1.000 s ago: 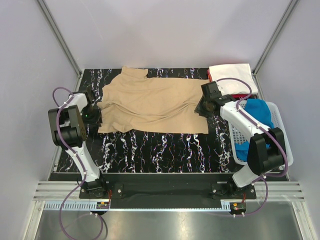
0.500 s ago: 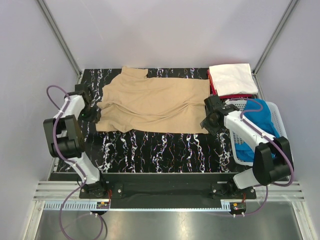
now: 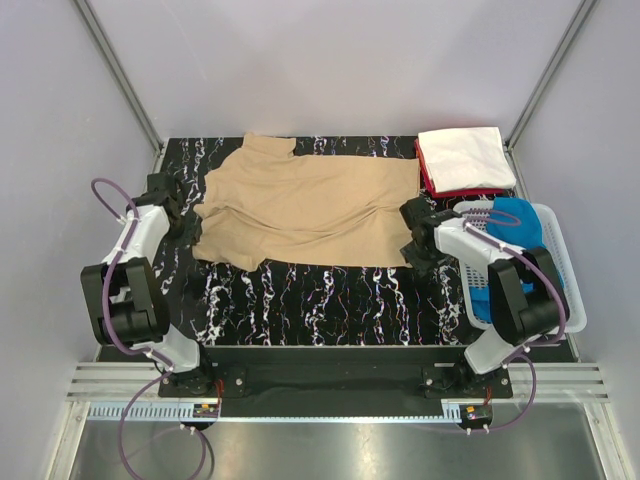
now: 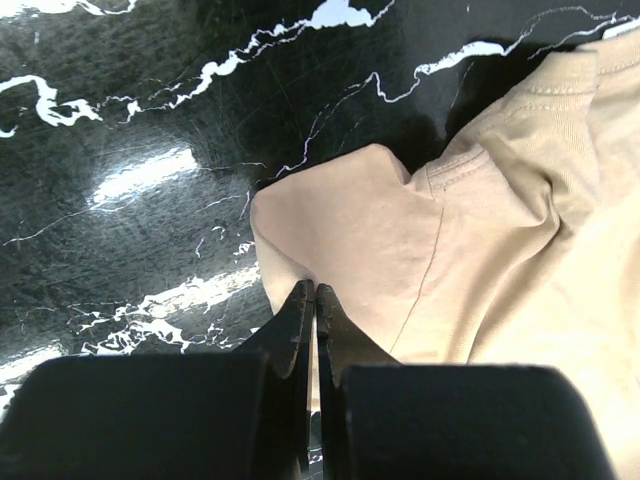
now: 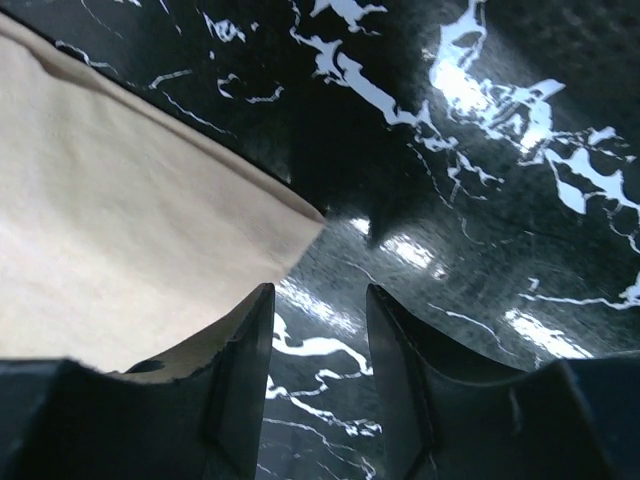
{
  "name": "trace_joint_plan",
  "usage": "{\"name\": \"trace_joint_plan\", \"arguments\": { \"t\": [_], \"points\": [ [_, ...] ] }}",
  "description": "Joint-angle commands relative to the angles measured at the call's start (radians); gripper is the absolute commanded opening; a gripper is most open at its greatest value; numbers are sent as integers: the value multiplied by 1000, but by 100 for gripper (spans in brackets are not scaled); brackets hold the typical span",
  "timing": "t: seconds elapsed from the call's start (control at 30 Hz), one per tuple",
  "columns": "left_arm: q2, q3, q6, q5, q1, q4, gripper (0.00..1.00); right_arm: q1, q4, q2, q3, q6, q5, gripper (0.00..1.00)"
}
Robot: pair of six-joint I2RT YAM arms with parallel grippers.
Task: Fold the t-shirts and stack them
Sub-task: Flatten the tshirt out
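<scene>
The soft, floppy tan t-shirt (image 3: 310, 210) wants holding by its corners: left gripper (image 4: 310, 290) is pinched shut on one edge, right gripper (image 5: 318, 295) sits open beside another.

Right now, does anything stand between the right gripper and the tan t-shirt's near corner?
Nothing visible does. The right gripper hangs open right at the corner of the tan t-shirt. Only bare marble table shows between its fingers, and one finger overlaps the cloth's edge.
</scene>
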Motion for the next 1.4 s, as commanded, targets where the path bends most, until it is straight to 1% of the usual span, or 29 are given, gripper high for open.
{"name": "trace_joint_plan", "arguments": {
  "t": [0.0, 0.3, 0.43, 0.47, 0.53, 0.57, 0.6, 0.63, 0.67, 0.77, 0.83, 0.87, 0.9, 0.93, 0.97, 1.0, 1.2, 1.23, 1.3, 1.37],
  "points": [
    [-34, -10, 28, 34, -2, 55, 0, -2, 30, 46, 59, 54, 75, 49],
    [-51, -16, 32, 37, 0, 68, 0, 0, 56, 140, 71, 49, 119, 46],
    [-66, -15, 25, 23, 0, 68, 0, -2, 61, 157, 54, 60, 113, 42],
    [-71, -13, 25, 22, -2, 68, 0, 0, 65, 157, 48, 66, 113, 38],
    [-77, -9, 28, 23, 0, 68, 0, 0, 77, 157, 31, 68, 118, 25],
    [-83, -6, 34, 25, 0, 66, 0, 0, 87, 157, 25, 66, 121, 11],
    [-86, -3, 35, 23, 0, 68, 0, -2, 88, 153, 22, 60, 136, 4],
    [-98, 2, 40, 20, 0, 69, 0, -2, 88, 148, 25, 42, 141, 0],
    [-105, 5, 43, 17, 0, 69, 0, -2, 85, 140, 30, 22, 147, 0],
    [-135, 39, 70, 11, 1, 68, 0, -2, 81, 55, 49, -89, 167, 0],
    [-160, 80, 86, 9, 0, 65, 0, -2, 81, -50, 76, -196, 167, 0],
    [-196, 94, 92, 9, 1, 62, 0, -2, 79, -86, 89, -234, 167, 0],
    [-219, 120, 92, 3, 1, 62, 0, -2, 68, -157, 124, -273, 164, 0],
    [-273, 131, 83, 0, 0, 60, 0, -2, 58, -194, 146, -341, 161, 0],
    [-302, 138, 72, 0, 0, 60, 0, -2, 36, -229, 167, -366, 153, 0],
    [-328, 158, 65, 9, 0, 60, 0, -2, 29, -296, 212, -415, 122, 0],
    [-545, 261, 26, 72, 0, 60, 0, 0, 2, -528, 355, -549, 23, 0],
    [-598, 269, 2, 77, 0, 60, 0, 0, -1, -553, 368, -563, 7, 0],
    [-646, 298, -18, 91, 0, 62, 0, 0, -13, -628, 410, -581, -25, 0],
    [-701, 326, -38, 109, 0, 60, 0, -2, -33, -666, 439, -587, -50, 0]
  ]
}}
